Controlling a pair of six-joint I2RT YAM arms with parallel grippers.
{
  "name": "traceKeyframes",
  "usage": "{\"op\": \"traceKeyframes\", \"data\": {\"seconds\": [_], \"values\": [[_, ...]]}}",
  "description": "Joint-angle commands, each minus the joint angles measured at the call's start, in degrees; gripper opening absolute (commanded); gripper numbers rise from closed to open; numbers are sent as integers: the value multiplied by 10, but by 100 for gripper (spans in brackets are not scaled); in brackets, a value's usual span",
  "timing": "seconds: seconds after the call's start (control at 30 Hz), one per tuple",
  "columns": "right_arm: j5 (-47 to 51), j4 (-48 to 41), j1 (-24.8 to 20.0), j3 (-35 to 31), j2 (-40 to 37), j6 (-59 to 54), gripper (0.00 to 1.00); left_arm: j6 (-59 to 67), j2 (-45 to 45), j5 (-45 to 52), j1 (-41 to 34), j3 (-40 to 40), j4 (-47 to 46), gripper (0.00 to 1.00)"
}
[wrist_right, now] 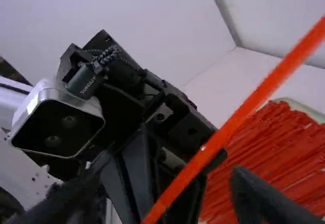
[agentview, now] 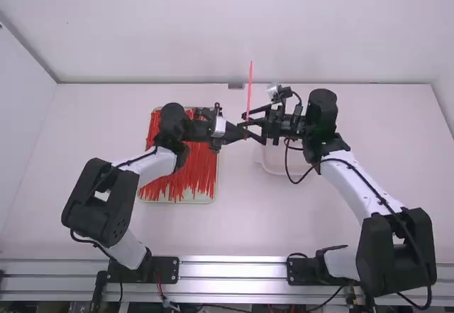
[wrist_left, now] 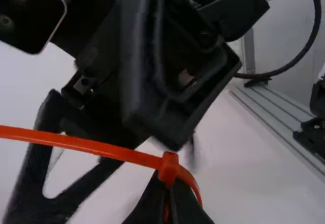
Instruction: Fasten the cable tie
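left claw (agentview: 228,133): black, closed on the looped end of the orange-red plastic cable tie (agentview: 250,89), held up off the white tabletop (agentview: 355,114) near the middle
right claw (agentview: 247,131): black, fingers apart; the strap runs between them, and I can't tell if it touches either finger
claws: facing each other, tips just beside one another
cable tie: the left wrist view shows the strap already through the square head, with a small loop running down into the left claw's closed fingers; in the high view the long free tail stands nearly upright above both claws
flat beige tray (agentview: 216,178): on the tabletop under the left arm
pile of loose red cable ties (agentview: 177,174): in the tray, partly hidden by the left arm
white round container (agentview: 273,164): on the tabletop below the right claw; contents not visible
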Motion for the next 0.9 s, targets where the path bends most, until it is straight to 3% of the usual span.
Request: {"op": "traceKeyframes", "data": {"seconds": [0.0, 0.03, 0.2, 0.33, 0.37, 0.47, 0.5, 0.77, 0.87], "values": [[4, 2, 8, -3, -3, 4, 17, -8, -1, 3, -7, 10, 2, 2], [3, 4, 9, -3, -3, 4, 0, -8, -1, 3, -7, 10, 2, 2], [3, -5, 2, -3, -3, 4, 0, -17, -1, -3, -7, 10, 0, 2], [1, -18, -11, -3, -3, 4, 0, -47, -1, -35, 0, 10, 0, 20], [0, -23, -17, -3, -3, 4, 0, -46, -1, -34, -2, 10, -2, 43], [-5, -32, -28, -3, -3, 3, 0, -46, -1, -35, -2, 10, -3, 68], [-12, -34, -33, -3, -3, 2, 0, -46, -1, -37, -2, 10, -5, 99], [-29, -92, -75, -3, -3, -40, 0, -46, -1, -47, 2, 10, -33, 99], [-28, -136, -99, -3, -3, -77, 0, -44, -1, -107, 9, 10, -98, 99]]}}
